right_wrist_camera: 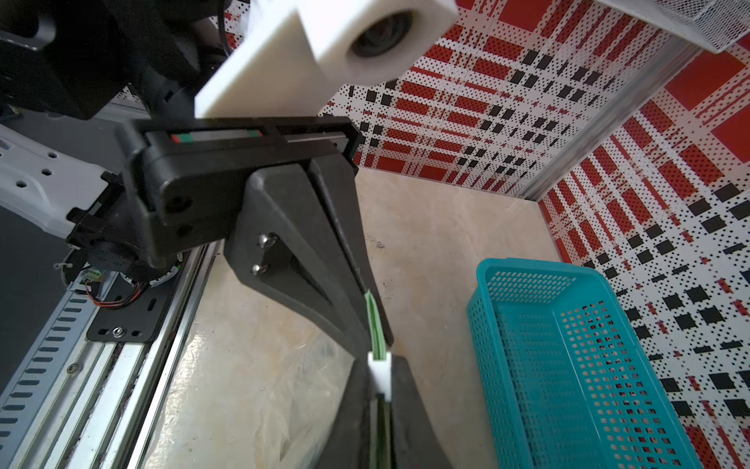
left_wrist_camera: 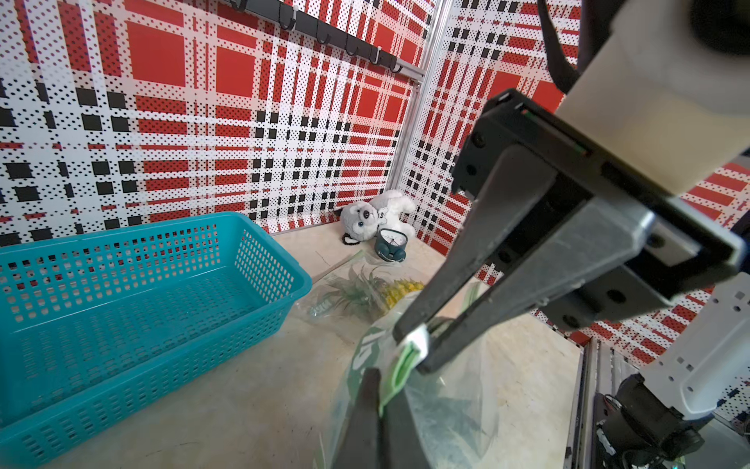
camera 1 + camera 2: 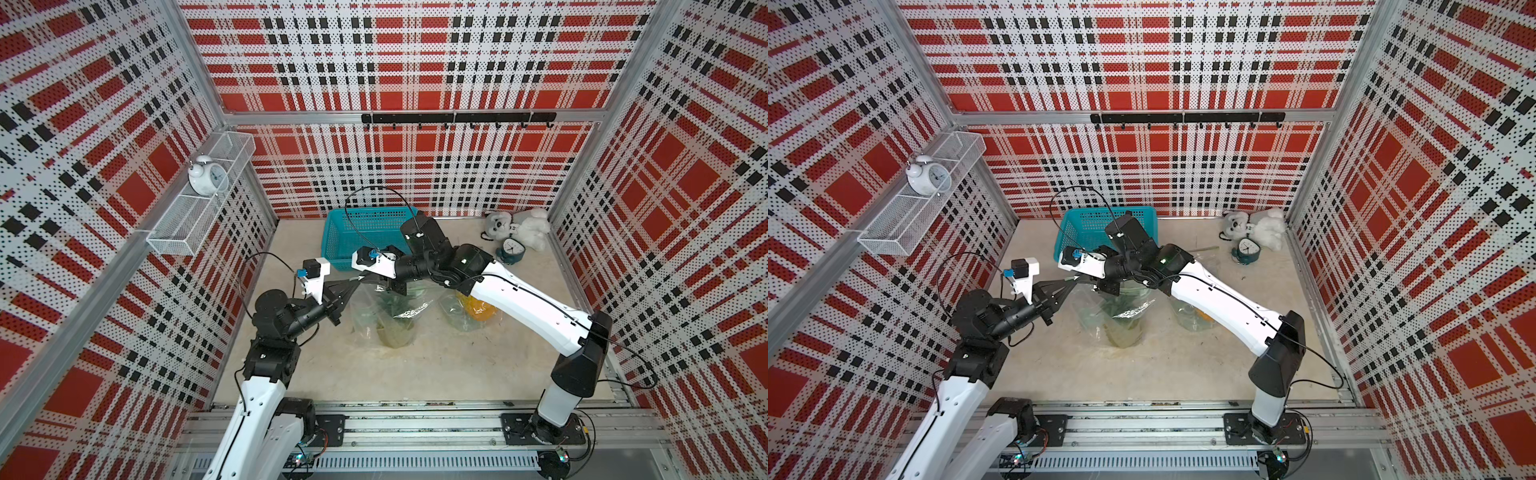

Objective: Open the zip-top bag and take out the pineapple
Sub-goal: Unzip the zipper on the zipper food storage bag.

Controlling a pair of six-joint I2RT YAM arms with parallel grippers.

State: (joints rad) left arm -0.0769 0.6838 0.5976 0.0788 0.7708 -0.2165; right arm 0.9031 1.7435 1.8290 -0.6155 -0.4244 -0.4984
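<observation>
While the bag (image 3: 384,309) stands on the floor with its green zip strip (image 2: 399,365) lifted, I have both grippers pinched onto that strip. The pineapple (image 3: 395,328) sits inside the bag, directly below the two sets of fingertips, leaves up as far as I can tell through the film. My left gripper (image 3: 351,286) is clenched on the strip's end; in the left wrist view the green edge runs straight into its closed tips. My right gripper (image 2: 418,345) meets it almost tip to tip and is clamped on the white slider (image 1: 381,375) that rides the strip.

I judge the step in hand to be the opening itself: one side anchored, the slider caught, the seal seemingly not yet parted. Next I would hold the left firm and draw the right along the strip, away from the left tips, keeping the line taut so the film doesn't bunch.

Just beyond the right gripper is the teal basket (image 3: 353,241). Under the right forearm lies a second bag (image 3: 469,309) with something yellow in it, and farther behind that arm a plush toy (image 3: 519,226) and a small clock (image 3: 511,251)
</observation>
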